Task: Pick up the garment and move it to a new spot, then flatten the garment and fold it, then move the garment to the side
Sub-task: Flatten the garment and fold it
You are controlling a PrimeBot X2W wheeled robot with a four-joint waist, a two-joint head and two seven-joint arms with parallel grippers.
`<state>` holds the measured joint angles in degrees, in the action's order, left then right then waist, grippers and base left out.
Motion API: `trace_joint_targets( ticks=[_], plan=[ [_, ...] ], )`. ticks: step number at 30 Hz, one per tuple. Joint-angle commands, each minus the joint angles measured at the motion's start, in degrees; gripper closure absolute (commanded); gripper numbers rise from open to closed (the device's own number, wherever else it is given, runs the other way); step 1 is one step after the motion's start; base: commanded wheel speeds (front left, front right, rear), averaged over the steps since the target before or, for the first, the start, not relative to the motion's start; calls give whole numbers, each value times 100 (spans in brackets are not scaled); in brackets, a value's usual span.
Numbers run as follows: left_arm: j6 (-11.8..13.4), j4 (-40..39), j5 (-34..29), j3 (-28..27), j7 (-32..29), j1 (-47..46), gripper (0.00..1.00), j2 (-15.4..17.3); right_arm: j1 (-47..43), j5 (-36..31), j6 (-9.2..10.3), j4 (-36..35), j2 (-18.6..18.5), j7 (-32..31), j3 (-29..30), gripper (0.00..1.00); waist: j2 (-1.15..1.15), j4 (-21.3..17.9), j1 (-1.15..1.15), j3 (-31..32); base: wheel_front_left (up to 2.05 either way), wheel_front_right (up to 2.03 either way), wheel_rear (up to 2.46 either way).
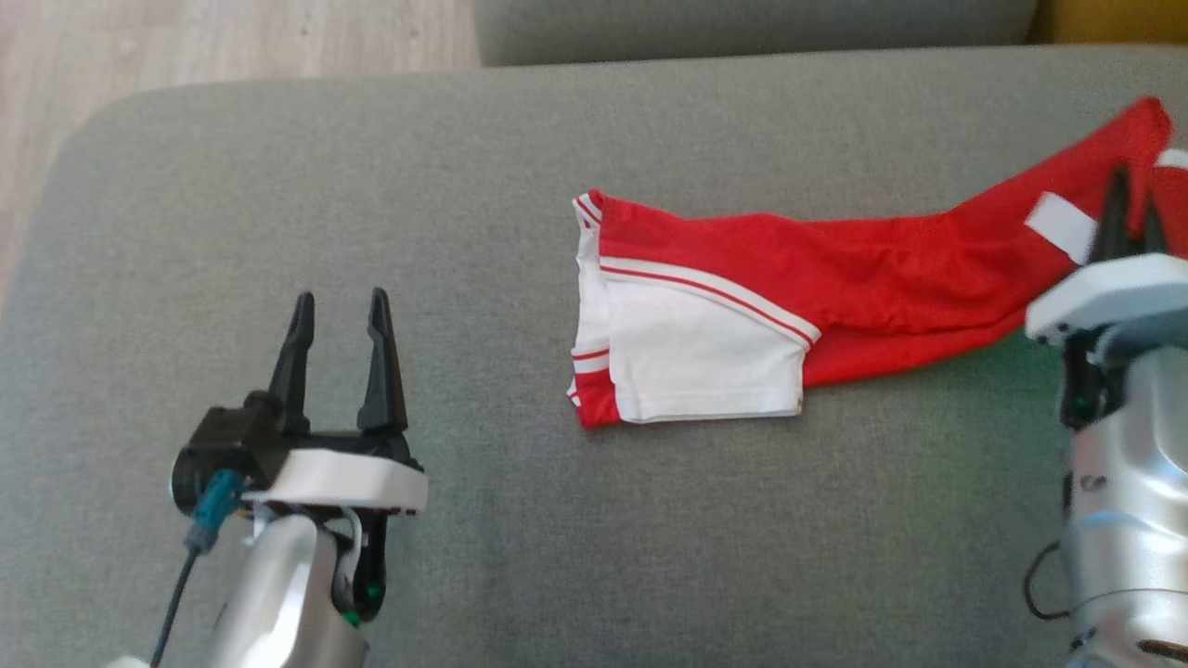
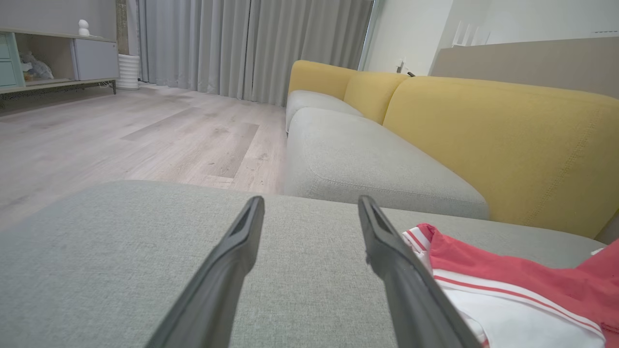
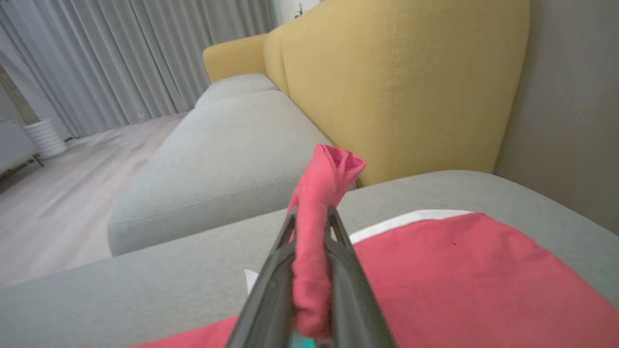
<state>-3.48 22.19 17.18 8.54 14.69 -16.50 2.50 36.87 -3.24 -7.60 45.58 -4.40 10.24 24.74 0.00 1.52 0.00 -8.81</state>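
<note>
At the far right of the grey cushion (image 1: pixel 278 186), the right gripper (image 1: pixel 1134 199) is pinched on a bunched red edge of the garment (image 1: pixel 742 306), likely to lift and carry it. Near left, the left gripper (image 1: pixel 341 299) hovers with fingers apart, clear of the garment.

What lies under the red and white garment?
The grey cushion lies under the garment. Whatever might sit between them is covered by the cloth.
</note>
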Motion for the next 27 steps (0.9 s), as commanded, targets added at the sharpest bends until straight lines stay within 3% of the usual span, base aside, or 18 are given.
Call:
trace_joint_targets(
  ticks=[1,4,7,8,12,15,22,27],
  plan=[
    [43,-136,18,-133,30,-14,0,39,42,232,11,-359,85,-30,-490,100,0,98,0,165,0,0,0],
    [58,-116,11,-120,30,57,0,38,-113,613,11,-601,139,-131,-1130,100,0,205,0,338,0,0,0],
    [68,-89,19,-98,30,119,0,38,-277,1571,11,-747,148,-225,-1907,100,0,336,0,505,0,0,0],
    [68,-89,19,-98,30,119,0,38,-277,1571,11,-747,148,-225,-1907,100,0,336,0,505,0,0,0],
    [98,-84,52,-67,30,205,0,38,-565,2583,11,-911,150,-215,-3075,100,0,456,0,634,0,0,0],
    [100,-80,54,-25,30,228,0,38,-708,2966,11,-917,151,-99,-3832,100,0,527,0,640,0,0,0],
    [97,-91,60,47,30,158,0,38,-599,3411,11,-495,151,135,-5105,100,0,669,0,466,0,0,0],
    [101,-51,109,231,30,48,0,38,-347,3273,11,88,152,302,-5319,100,0,860,0,291,0,0,0]
  ],
)
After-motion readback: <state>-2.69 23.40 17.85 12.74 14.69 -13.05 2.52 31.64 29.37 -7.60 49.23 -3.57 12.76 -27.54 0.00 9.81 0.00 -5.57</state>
